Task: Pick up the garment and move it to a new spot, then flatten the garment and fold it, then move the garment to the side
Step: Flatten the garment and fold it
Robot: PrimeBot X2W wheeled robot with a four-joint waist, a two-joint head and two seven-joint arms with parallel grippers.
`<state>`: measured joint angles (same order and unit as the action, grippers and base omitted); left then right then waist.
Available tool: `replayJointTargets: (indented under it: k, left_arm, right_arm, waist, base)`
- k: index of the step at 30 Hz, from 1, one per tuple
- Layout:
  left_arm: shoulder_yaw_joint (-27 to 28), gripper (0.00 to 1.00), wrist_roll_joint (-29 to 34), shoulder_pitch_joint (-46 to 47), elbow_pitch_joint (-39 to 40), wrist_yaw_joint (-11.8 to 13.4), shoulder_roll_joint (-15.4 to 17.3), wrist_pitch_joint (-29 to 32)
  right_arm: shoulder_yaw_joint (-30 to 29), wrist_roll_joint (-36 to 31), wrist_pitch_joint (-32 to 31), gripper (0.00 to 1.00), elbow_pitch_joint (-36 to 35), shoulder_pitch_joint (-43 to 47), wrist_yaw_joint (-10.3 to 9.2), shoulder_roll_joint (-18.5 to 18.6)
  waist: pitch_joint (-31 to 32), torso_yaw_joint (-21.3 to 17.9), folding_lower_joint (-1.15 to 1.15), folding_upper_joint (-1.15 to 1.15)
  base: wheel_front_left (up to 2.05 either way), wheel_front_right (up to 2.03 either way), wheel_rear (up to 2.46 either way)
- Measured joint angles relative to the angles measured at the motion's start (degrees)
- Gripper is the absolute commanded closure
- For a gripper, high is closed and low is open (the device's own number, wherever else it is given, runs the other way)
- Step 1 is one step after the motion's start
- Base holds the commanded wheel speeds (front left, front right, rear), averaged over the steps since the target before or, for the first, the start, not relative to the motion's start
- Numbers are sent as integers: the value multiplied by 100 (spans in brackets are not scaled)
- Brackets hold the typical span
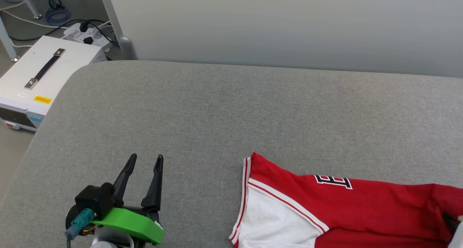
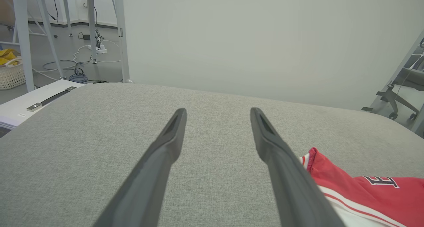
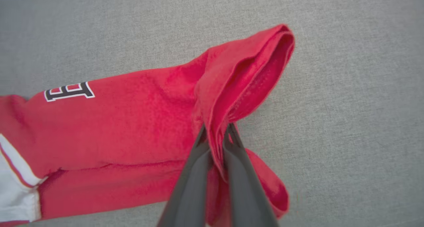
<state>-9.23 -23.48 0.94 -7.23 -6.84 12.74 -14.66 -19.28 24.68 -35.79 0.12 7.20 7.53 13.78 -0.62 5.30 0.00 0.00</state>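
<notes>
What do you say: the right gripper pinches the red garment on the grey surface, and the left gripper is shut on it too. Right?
Only the left gripper is wrong: it is open and empty, beside the garment, as the left wrist view shows. The rest holds.

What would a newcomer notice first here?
The red garment with its white sleeve stands out, lying at the lower right of the grey cushioned surface in the head view. The right tool is shut on a bunched red fold of it. The left tool is open over bare grey fabric at the lower left, apart from the garment.
</notes>
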Motion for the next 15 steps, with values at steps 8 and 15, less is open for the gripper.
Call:
replayJointTargets:
  k: [8,15]
  left_arm:
    - [13,0,19,-26,-36,-7,-37,0]
    - [19,0,24,-27,-74,-23,-53,0]
  right_arm:
    - [580,149,-320,100,-715,47,0,-525]
    - [1127,279,-470,100,-970,47,0,-957]
  waist:
    - [10,32,0,0]
    - [21,102,0,0]
  base:
    - [0,0,0]
    - [0,0,0]
